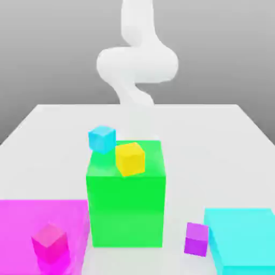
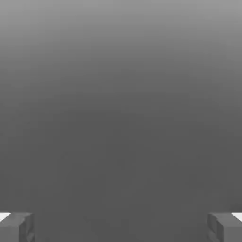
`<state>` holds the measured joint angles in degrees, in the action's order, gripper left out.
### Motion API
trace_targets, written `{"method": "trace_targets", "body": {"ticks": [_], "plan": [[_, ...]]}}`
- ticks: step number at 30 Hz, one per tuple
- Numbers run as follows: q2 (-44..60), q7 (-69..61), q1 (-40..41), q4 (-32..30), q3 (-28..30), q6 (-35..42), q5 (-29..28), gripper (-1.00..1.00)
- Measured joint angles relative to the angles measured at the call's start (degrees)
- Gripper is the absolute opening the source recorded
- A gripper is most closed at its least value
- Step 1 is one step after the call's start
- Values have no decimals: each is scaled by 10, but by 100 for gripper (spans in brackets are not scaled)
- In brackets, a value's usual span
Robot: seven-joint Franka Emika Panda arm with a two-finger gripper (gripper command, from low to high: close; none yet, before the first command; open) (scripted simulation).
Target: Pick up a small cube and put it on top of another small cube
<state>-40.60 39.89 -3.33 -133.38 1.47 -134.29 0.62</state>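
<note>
The hand [image 2: 121, 228] stands fully open and holds nothing, while the small purple cube [image 1: 196, 239] rests on the tabletop [image 1: 53, 129] near the exterior view's right, between the green block [image 1: 127, 204] and cyan block [image 1: 244, 239], well apart from the magenta-pink cube [image 1: 49, 243] on the flat magenta block [image 1: 32, 215] at the near left.

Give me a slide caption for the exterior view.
Purple cube beside cyan block; pink cube on magenta slab.

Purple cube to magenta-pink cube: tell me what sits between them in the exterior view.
The big green block stands between them. The small purple cube sits by its base toward the exterior view's right, beside the cyan block; the small magenta-pink cube rests on the flat magenta block toward the left.
</note>
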Motion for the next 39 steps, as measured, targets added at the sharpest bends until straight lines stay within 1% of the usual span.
{"method": "trace_targets", "body": {"ticks": [10,16,20,24,29,30,36,39], "plan": [[212,-247,-119,-64,45,-101,35,0],[337,-393,-157,-102,39,-160,56,0],[419,-475,-180,-128,25,-201,49,0],[499,-533,-185,-150,19,-244,18,0],[602,-549,-177,-137,6,-325,21,0],[617,-551,-175,-134,3,-336,23,-100],[624,-551,-173,-133,2,-340,23,-100],[585,-546,-178,-140,8,-310,16,-100]]}}
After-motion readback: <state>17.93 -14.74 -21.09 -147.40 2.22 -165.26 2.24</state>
